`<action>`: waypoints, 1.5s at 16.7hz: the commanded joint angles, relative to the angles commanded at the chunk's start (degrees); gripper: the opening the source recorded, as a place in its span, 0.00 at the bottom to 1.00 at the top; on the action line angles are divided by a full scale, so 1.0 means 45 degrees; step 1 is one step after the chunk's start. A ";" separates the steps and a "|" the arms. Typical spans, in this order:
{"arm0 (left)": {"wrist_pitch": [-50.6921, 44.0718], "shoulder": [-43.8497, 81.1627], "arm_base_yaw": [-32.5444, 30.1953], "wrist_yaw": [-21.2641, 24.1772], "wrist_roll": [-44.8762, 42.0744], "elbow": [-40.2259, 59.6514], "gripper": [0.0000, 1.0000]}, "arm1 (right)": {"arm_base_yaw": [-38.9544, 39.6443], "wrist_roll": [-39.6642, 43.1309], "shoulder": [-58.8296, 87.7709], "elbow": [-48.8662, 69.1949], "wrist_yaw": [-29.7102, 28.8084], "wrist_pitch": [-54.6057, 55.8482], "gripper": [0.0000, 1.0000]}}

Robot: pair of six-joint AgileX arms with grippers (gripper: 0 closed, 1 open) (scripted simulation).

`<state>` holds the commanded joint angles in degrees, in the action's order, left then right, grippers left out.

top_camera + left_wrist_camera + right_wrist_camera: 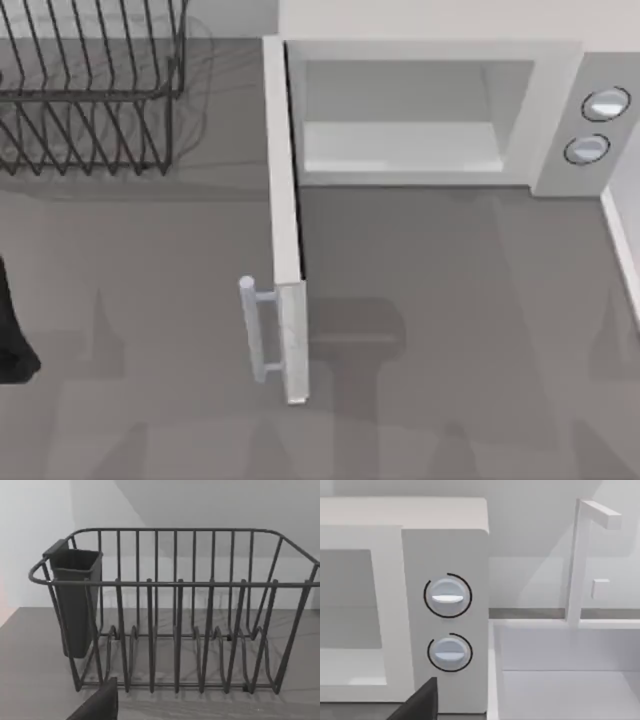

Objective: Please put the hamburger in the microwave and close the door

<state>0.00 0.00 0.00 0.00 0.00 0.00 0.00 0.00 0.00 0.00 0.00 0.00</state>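
Left arm (12, 330): you see it as a dark shape at the table's left edge, well apart from the microwave.
Left gripper (97, 705): a dark wedge of it sits low in the left wrist view, facing the rack and touching nothing. You cannot tell whether it is open or closed.
Dish rack (95, 90): dark wire, at the far left of the table (150, 300), upright. A dark cutlery cup (75, 600) hangs on one end of its rim.
Door (285, 230): swung fully open, edge-on from above. It runs from the microwave's left front corner out toward the near side of the table.
Handle (255, 325): a pale bar on the door's left face, at the free end.
Microwave (430, 60): at the far side, right of centre, with its pale cavity (400, 140) facing you.
Dials (597, 125): two round ones, stacked on the grey panel right of the cavity.
White basin (560, 680): just beside the microwave's right wall, with a thin white post (575, 560) rising behind it.
Right gripper (420, 702): a dark wedge of it shows low in the right wrist view, near the dial panel. Open or closed, you cannot tell.
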 joint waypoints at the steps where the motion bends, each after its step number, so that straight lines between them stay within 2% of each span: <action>1: 0.0000 0.0000 0.0000 0.0000 0.0000 0.0000 1.00 | 0.0000 0.0000 0.0000 0.0000 0.0000 0.0000 1.00; 4: 0.0000 0.0000 0.0000 0.0000 0.0000 0.0000 1.00 | -0.0013 0.0284 0.0438 0.0318 -0.0003 -0.0422 1.00; 7: 0.0000 0.0000 0.0000 0.0000 0.0000 0.0000 1.00 | -0.0052 0.1212 0.2074 0.1358 -0.0010 -0.1830 1.00; 19: 0.0000 0.0000 0.0000 0.0000 0.0000 0.0000 1.00 | -0.0231 0.7052 1.3981 0.7863 -0.0016 -1.0655 1.00; 25: 0.0000 0.0000 0.0000 0.0000 0.0000 0.0000 1.00 | -0.0237 0.8427 1.6731 0.9371 0.0010 -1.2687 1.00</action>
<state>0.00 0.00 0.00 0.00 0.00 0.00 -1.07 37.92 75.29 42.17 0.05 -57.09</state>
